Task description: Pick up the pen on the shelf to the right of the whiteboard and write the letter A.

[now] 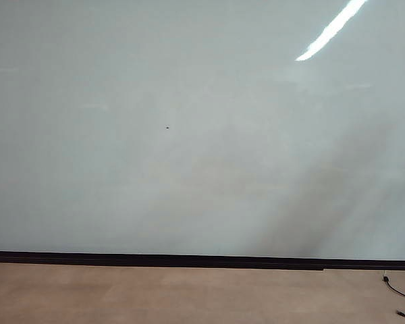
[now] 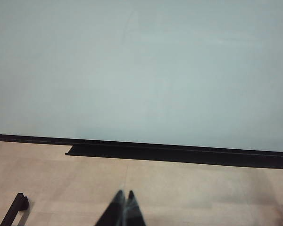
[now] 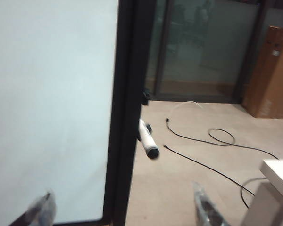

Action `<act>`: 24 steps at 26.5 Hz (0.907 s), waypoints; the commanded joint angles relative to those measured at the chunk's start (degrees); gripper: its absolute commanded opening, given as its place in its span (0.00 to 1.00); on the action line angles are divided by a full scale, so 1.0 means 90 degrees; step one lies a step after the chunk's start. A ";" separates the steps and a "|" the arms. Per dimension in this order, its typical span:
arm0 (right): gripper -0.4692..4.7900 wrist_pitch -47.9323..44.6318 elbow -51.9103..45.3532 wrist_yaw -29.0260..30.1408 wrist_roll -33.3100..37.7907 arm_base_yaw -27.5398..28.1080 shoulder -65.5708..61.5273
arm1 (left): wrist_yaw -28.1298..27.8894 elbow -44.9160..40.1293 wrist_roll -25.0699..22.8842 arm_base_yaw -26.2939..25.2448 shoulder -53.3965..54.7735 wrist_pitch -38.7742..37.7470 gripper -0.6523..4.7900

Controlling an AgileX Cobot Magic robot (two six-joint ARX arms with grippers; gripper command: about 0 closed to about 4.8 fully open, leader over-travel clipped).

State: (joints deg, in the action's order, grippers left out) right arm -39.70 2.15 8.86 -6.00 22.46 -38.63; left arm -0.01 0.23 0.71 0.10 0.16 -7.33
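The big whiteboard (image 1: pixel 189 135) fills the exterior view, and no arm shows there. It has one tiny dark speck (image 1: pixel 167 127) and no writing. The left pincer (image 2: pixel 124 205) sits low in front of the board's black edge, its two tips pressed together with nothing between them. The right pincer (image 3: pixel 122 209) is spread wide and holds nothing. It points at the board's right edge, where the white pen (image 3: pixel 147 140) sticks out from the black frame. Black cables (image 3: pixel 212 141) lie on the floor (image 3: pixel 188 160) behind the pen.
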 commanded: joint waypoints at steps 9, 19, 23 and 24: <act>0.83 -0.2419 0.0719 0.0935 0.0051 0.0223 -0.2829 | 0.0022 0.0017 -0.0029 0.0000 0.0002 0.0058 0.11; 0.83 -0.3330 0.1071 0.1515 0.0070 0.0828 -0.4262 | 0.0019 0.0017 -0.0029 0.0000 0.0002 0.0058 0.11; 0.83 -0.3745 0.1331 0.1841 0.0151 0.1003 -0.4847 | 0.0022 0.0017 -0.0029 0.0000 0.0002 0.0058 0.11; 0.83 -0.3961 0.1460 0.1938 0.0221 0.1039 -0.5110 | 0.0022 0.0017 -0.0027 0.0000 0.0002 0.0058 0.11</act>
State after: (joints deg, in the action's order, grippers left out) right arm -72.20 14.39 25.15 -5.08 31.64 -83.57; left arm -0.01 0.23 0.71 0.10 0.19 -7.33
